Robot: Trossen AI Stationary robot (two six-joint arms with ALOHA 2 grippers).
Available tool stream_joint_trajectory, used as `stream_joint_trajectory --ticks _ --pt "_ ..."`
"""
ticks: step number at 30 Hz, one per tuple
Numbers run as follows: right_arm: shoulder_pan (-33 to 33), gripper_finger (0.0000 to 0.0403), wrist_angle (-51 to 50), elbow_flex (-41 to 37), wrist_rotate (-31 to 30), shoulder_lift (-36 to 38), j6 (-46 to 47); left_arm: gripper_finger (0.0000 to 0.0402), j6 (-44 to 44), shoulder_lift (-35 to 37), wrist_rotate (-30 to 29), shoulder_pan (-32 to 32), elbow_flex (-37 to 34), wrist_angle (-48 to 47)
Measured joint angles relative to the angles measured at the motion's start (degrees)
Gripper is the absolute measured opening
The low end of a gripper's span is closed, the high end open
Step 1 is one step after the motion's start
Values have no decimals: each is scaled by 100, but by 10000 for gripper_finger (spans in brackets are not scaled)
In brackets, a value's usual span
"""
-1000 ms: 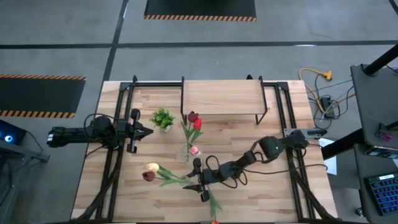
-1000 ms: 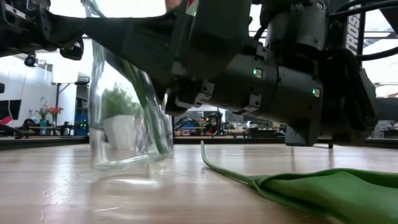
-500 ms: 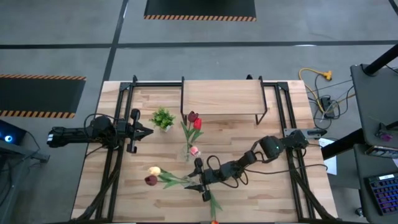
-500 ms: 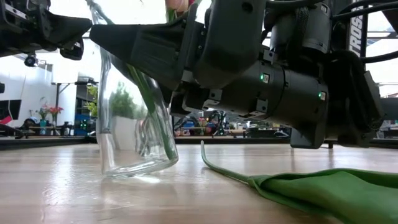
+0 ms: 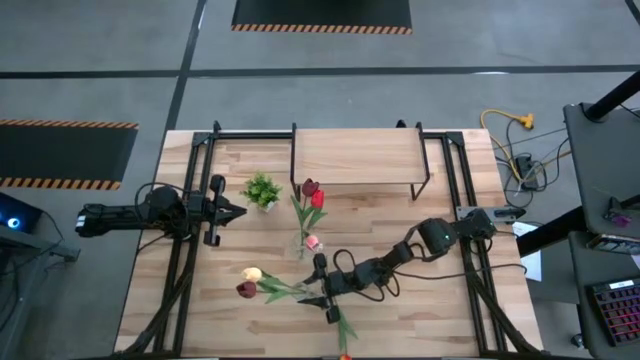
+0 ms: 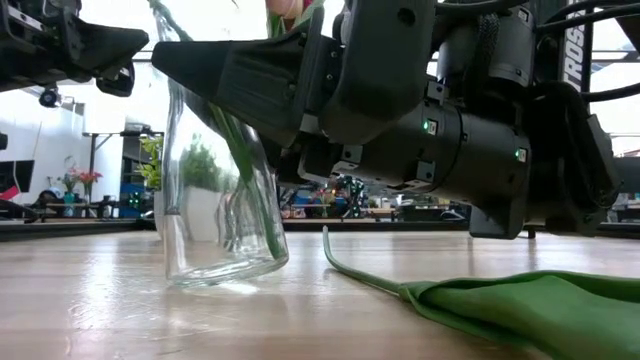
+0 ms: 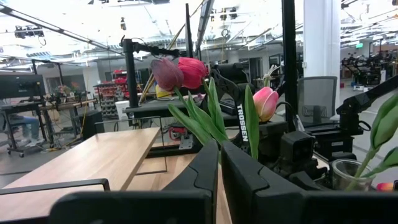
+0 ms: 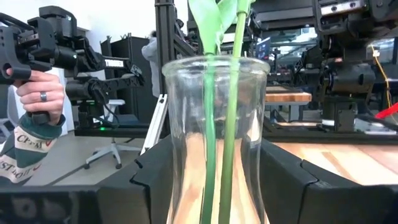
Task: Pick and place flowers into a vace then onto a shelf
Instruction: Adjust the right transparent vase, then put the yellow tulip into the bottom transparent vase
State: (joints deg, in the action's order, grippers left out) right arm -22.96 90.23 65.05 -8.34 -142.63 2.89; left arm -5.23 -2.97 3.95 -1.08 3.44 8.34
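The right wrist view is showing the right gripper [image 8: 214,180] half-open, its fingers [image 8: 155,171] flanking the vase [image 8: 214,124], seemingly untouching. Left gripper [image 7: 219,165] is resting shut; "TROSSEN" is reading beyond.

The left gripper [image 7: 219,163] has its two dark fingers [image 7: 202,171] pressed together, holding nothing. Behind them, toward 12 o'clock, stand the flowers [image 7: 186,74]: a dark maroon head and a red head touching each other, and a pink head at 2 o'clock, on green stems with long leaves. At 9 o'clock lies the shelf [image 7: 81,165], a light wood board. At 4 o'clock a glass rim [image 7: 351,169] shows near the right arm [image 7: 298,152].
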Motion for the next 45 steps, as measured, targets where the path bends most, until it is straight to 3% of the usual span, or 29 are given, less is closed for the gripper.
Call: stream_joint_trajectory --ticks 13,17,27,33,38,45 --pt "15 262 -44 -347 -26 109 273 3 0 -1 0 0 0 0" --pt "14 278 -64 -630 -40 466 30 3 0 -1 0 0 0 0" --pt "11 277 -1261 -1622 -74 1808 -139 3 1 0 0 2 0 -9" --pt "11 277 -2689 -2082 -83 2924 -180 3 2 -1 0 2 0 -22" --pt "-48 276 -5046 -2004 -83 3970 -420 3 2 -1 0 2 0 -21" --pt "-412 276 -8000 -1350 -58 4738 -1968 3 0 0 9 2 0 -42"
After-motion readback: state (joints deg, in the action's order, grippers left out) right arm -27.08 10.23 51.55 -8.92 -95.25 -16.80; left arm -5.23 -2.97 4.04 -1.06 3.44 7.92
